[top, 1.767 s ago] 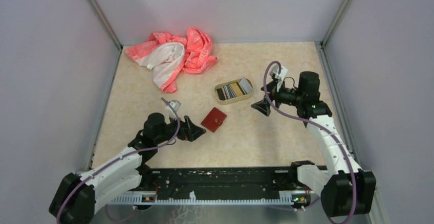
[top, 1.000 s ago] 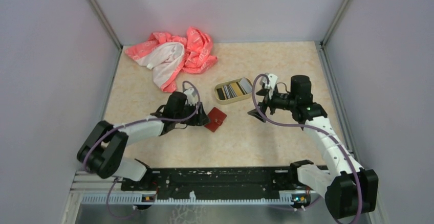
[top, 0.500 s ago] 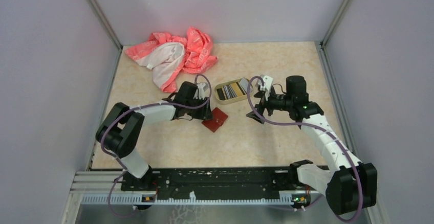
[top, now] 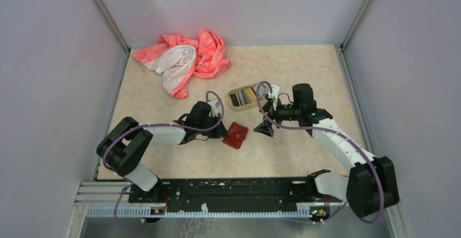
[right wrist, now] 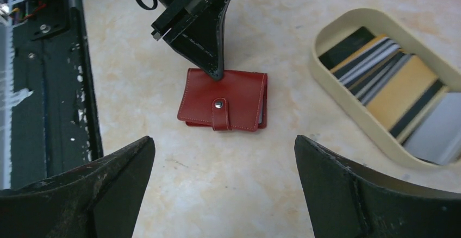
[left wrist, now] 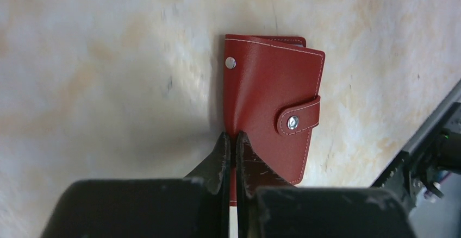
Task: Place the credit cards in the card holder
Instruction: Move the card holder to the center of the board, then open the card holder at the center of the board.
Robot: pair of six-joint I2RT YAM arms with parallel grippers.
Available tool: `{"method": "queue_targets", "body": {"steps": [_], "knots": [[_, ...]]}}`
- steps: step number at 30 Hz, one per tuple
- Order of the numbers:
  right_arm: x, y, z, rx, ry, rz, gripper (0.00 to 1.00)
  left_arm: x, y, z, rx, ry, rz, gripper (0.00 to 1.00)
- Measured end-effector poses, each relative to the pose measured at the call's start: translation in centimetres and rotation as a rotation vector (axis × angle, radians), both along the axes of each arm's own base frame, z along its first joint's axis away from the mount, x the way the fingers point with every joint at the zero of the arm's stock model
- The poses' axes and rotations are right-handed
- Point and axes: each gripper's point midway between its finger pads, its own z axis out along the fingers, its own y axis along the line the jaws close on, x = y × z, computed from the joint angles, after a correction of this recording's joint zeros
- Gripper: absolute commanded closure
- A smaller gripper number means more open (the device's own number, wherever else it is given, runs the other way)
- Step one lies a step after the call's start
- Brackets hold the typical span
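Touching the card holder [left wrist: 269,96], left gripper [left wrist: 232,136] is closed; right gripper [right wrist: 222,140] gapes empty.

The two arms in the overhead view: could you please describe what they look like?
Both arms have white link shells between black joints. A purple cable runs along the left arm and another along the right arm. The left pincer and the right pincer have black, wedge-shaped fingers, scuffed on the right one. A green light shows on the right arm.

top: high, whole scene | left wrist: close, straight down | right wrist: oblique | shared: card holder [top: 236,135]
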Motion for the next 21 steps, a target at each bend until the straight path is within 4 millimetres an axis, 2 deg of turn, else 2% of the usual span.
{"method": "queue_targets", "body": {"steps": [2,5,9,12,16,21], "knots": [[-0.7,1.3,-1.2,0.007,0.051,0.03,0.08,-1.7,0.5,-0.1,-0.037,0.016,0.033,1.0],[-2.0,3.1,-3.8,-0.03,0.098,0.068,0.25,-3.9,1.6,-0.1,-0.094,0.035,0.111,1.0],[-3.2,4.8,-6.8,-0.125,0.082,0.129,0.47,-5.8,2.7,0.1,-0.136,0.034,0.212,1.0],[-3.8,5.5,-8.0,-0.183,0.037,0.175,0.49,-6.3,2.5,0.6,-0.148,0.019,0.262,1.0],[-4.7,6.6,-8.1,-0.222,-0.084,0.267,0.47,-6.7,1.6,1.0,-0.143,0.0,0.3,1.0],[-5.9,6.5,-8.4,-0.24,-0.201,0.358,0.47,-8.1,0.1,1.9,-0.157,-0.046,0.335,1.0]]}}
